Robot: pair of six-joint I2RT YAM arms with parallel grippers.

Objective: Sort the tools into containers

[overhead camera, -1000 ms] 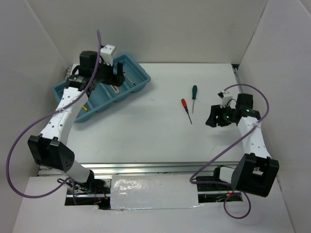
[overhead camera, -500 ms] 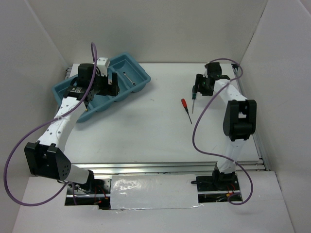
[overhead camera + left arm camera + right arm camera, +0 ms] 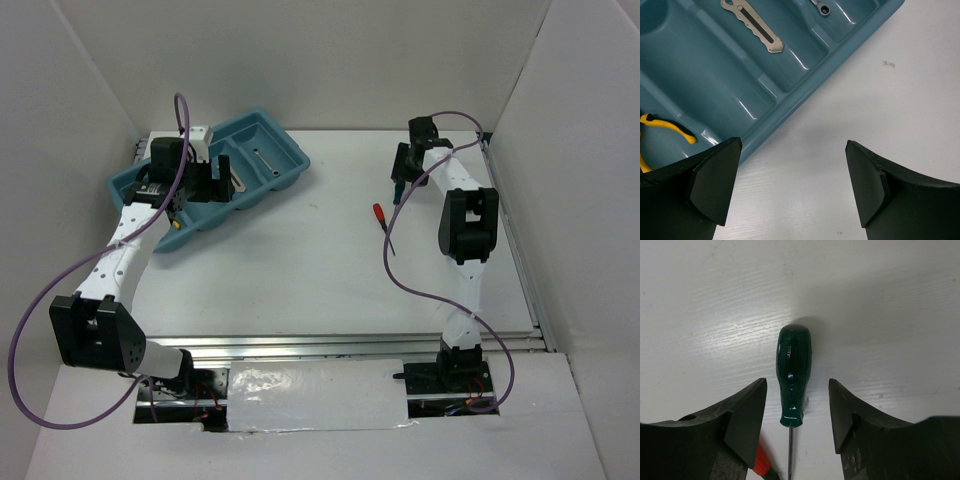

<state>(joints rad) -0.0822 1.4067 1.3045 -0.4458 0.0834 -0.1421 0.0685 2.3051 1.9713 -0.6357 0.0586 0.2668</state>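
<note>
— Checking your right gripper [image 3: 796, 415] first: where does it stand?
— You have its jaws apart, one on either side of the green-handled screwdriver [image 3: 794, 371], with a gap to each. That tool lies flat on the table [image 3: 890, 300], and the red-handled screwdriver [image 3: 760, 466] lies just beside its shaft.
— And your left gripper [image 3: 790, 185]?
— Apart too, holding nothing, over the table just beside the blue tray's [image 3: 765, 100] outer wall. Inside, the yellow-handled pliers [image 3: 667, 131], the folding knife [image 3: 752, 25] and the silver wrench [image 3: 821, 6] each lie in a separate compartment.
</note>
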